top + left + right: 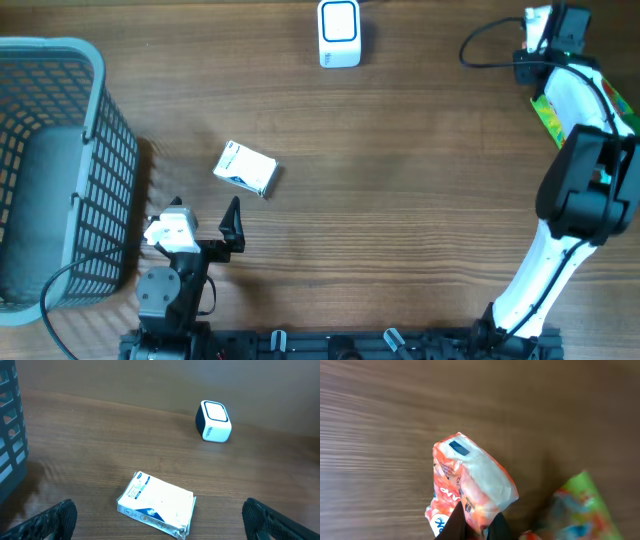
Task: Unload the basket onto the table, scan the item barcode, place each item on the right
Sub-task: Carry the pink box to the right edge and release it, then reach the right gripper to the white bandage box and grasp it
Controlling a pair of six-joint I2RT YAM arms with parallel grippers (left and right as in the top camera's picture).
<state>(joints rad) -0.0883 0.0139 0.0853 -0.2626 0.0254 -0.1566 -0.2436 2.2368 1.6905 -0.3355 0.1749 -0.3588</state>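
Currently the right gripper [476,519] is clenched on an orange packet [470,480], its two dark fingers pinching the packet's lower edge, seen from the right wrist. The packet is orange-red and white, crinkled, with a small dark blue rectangle near its top end. White lettering runs along the orange side and a round blue mark sits near the bottom, but both are cut off and I cannot read them. No barcode is visible on the face that shows. Just to the right lies a green packet [582,505], blurred, its print illegible. In the overhead view the right arm reaches to the far right corner of the table [420,180], well away from the scanner [339,33]. The scanner is a small white block with a blue-rimmed window, standing at the far edge near the middle. From the left wrist a short line of grey print shows on its front, too small to read. The left gripper [203,212] is released, jaws spread wide and holding nothing, with its fingers [55,517] at the bottom corners of its own view. Just ahead of it a white box [157,505] lies flat on the table, with blue print and a blue oval logo at one corner; the text is too fine to make out. A grey-blue basket [95,150] stands at the left edge.
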